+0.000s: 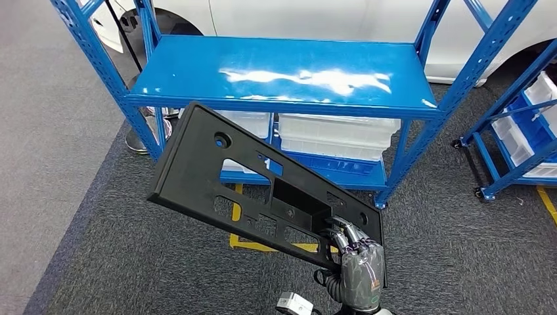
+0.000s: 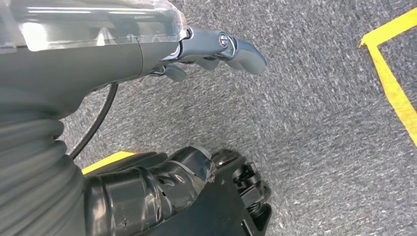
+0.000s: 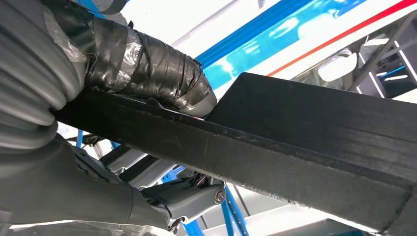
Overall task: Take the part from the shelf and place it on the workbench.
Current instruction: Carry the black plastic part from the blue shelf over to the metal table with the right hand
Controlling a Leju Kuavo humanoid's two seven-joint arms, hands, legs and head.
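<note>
The black plastic panel (image 1: 256, 190), flat with cut-out holes, is off the shelf and in the air in front of the blue shelf rack (image 1: 282, 72), tilted, its far end rising toward the rack's front edge. My right hand (image 1: 358, 262) grips its near corner, thumb on one face and fingers (image 1: 345, 231) on the other. My left hand (image 2: 216, 46) hangs over grey carpet (image 2: 319, 123), fingers loosely curled, holding nothing.

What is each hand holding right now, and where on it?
The right hand grips the black panel at its lower right end, thumb on one face and fingers on the other. The left hand holds nothing.
</note>
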